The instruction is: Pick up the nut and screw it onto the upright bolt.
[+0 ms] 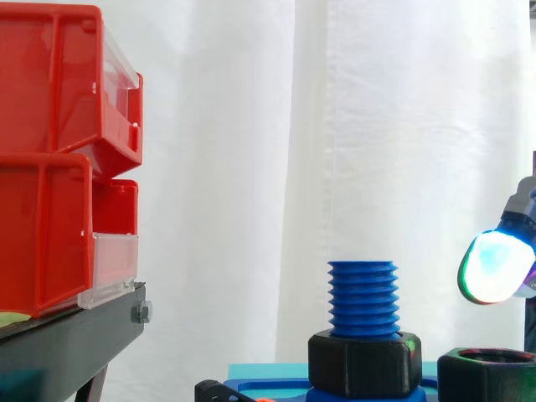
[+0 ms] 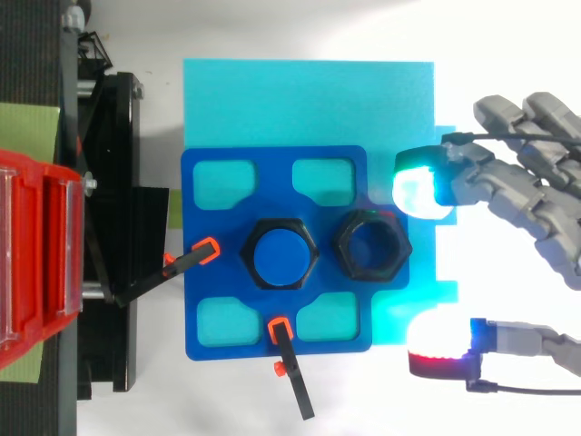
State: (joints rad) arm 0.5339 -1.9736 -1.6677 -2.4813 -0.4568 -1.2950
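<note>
From above, the hand (image 2: 522,177) sits nearest us, to the right of the blue plate (image 2: 204,272), its fingers straight, spread wide and holding nothing; one pad glows cyan-green, another red. We see the black nut (image 1: 487,381) lying flat on the plate just beside the black hexagonal collar (image 1: 363,364) of the upright blue bolt (image 1: 363,297), with the cyan-green pad near it but higher, clear of its top
</note>
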